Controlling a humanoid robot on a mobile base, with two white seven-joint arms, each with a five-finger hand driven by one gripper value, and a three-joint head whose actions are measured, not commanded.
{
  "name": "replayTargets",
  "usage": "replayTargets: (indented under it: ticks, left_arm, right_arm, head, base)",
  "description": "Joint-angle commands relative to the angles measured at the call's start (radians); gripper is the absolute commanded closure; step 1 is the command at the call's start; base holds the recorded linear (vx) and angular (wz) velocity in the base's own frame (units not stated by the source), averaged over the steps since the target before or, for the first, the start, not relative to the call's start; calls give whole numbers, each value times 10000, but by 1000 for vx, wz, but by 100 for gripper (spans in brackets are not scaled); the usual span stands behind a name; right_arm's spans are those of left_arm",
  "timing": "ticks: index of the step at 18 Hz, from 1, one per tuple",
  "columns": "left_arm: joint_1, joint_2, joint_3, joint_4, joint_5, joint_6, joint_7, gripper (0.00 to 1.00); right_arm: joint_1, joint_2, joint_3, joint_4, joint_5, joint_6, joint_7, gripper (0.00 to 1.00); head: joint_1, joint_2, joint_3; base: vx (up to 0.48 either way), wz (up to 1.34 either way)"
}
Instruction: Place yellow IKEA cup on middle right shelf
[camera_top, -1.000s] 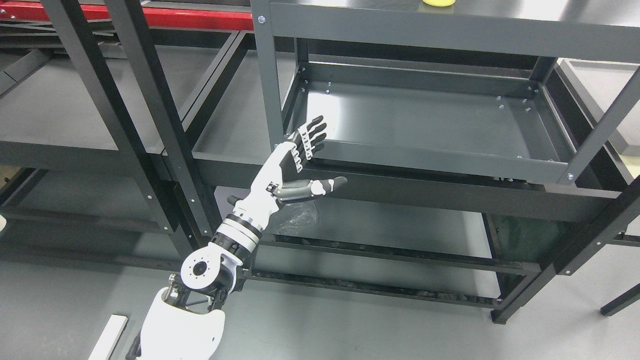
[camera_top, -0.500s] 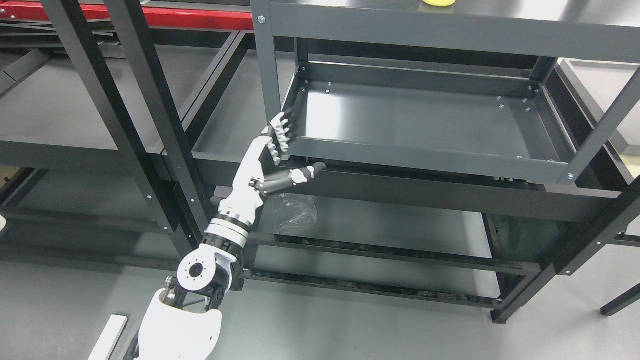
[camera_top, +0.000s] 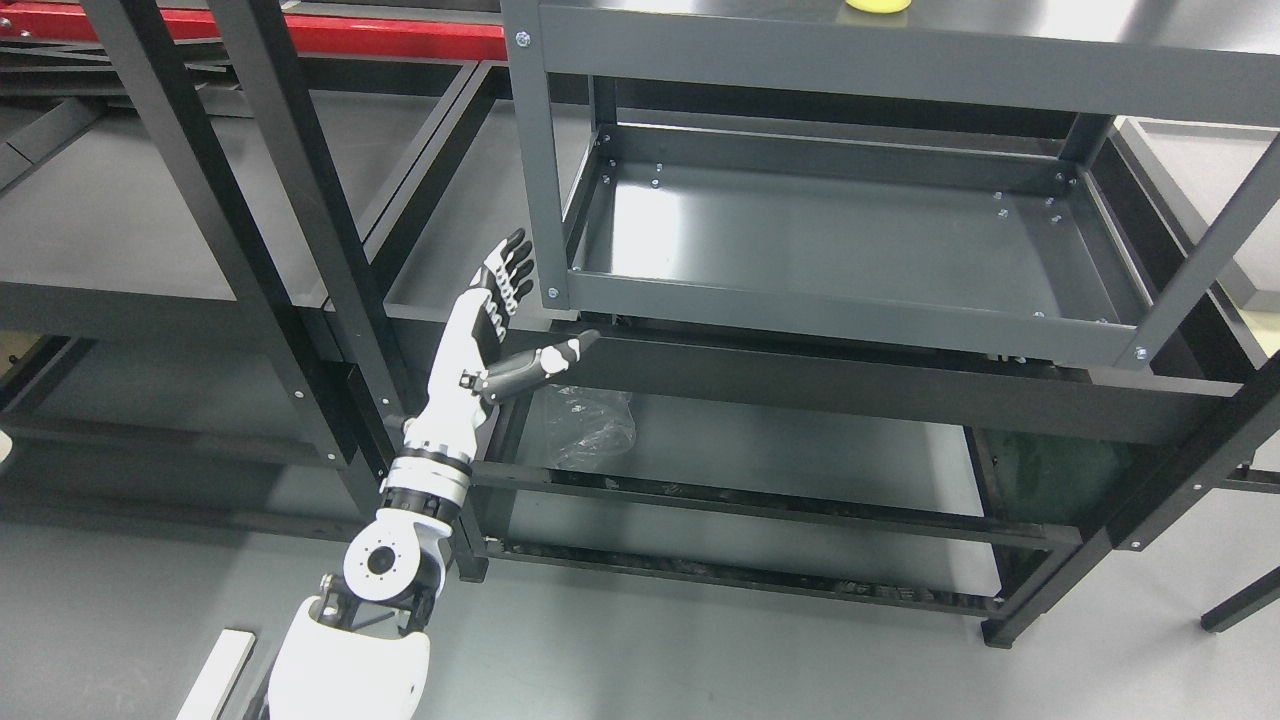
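The left robot hand (camera_top: 490, 325) rises from the lower left on its white arm, fingers straight and spread, thumb stuck out toward 3 o'clock, grasping nothing; it hangs just to the 9 o'clock side of the front left post of the grey shelf unit (camera_top: 535, 170), level with the front lip of the middle shelf (camera_top: 850, 235), whose tray lies bare; the fingertips (camera_top: 512, 255) point toward 1 o'clock, close to the post, and whether they touch it cannot be told; the yellow cup (camera_top: 878, 5) shows only as a sliver at the 12 o'clock edge of the view, standing on the top shelf (camera_top: 900, 65); a crumpled clear plastic bag (camera_top: 590, 425) lies on the lower shelf at 5 o'clock from the palm; black racking (camera_top: 300, 200) stands to the 9 o'clock side, with a red beam (camera_top: 400, 40) behind it.
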Motion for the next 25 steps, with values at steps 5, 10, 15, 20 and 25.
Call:
replayTargets:
  ticks: [5,10,15,20,25]
  left_arm:
    - [986,175,502,632,-137,-879,135,1]
    - [1017,175,502,617,-106,-879,120,1]
    - [1033,175,502,601,-106,-864,120,1]
    - [1033,175,457,601,-106,-879,89,1]
    - [1048,175,426,632,-106,-879,89,1]
  right_arm:
    - [138,-175,169,0,-245,-1,-6,1]
    - [138,-175,169,0,-245,-1,-6,1]
    - [138,-175,169,0,-245,-1,-6,1]
    - [138,-175,169,0,-245,-1,-6,1]
    - [138,-175,169,0,-245,-1,-6,1]
  head:
    - [0,0,0]
    - [0,0,0]
    - [0,0,0]
    - [0,0,0]
    - [0,0,0]
  base:
    - [0,0]
    - [0,0]
    - [0,0]
    - [0,0]
    - [0,0]
